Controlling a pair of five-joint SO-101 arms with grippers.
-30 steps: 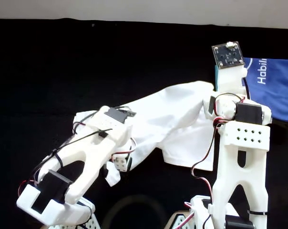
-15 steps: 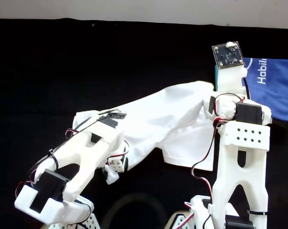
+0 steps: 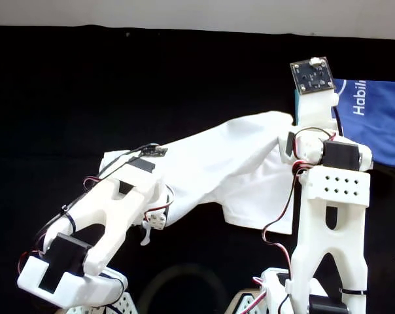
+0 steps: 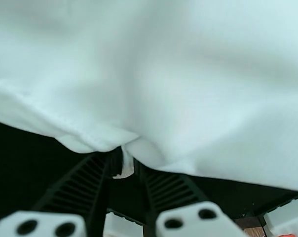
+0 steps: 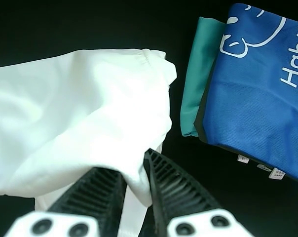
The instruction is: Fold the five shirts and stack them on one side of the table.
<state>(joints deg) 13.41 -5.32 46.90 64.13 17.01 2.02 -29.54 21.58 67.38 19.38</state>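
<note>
Your left gripper [image 4: 128, 165] and right gripper [image 5: 136, 170] were each clamped on the white shirt [image 3: 230, 163], stretched between them. Beside the right gripper, a blue shirt [image 5: 257, 84] lay stacked over a teal shirt [image 5: 196, 74]; most folding looked done.

Four shirts on show here: one white shirt [image 3: 230, 163], one blue shirt [image 3: 374, 124], one dark shirt and one teal shirt [image 5: 198, 74]. Two arms in shot, the left arm [image 3: 112, 203] and the right arm [image 3: 328, 196], over one black table [image 3: 86, 85].
</note>
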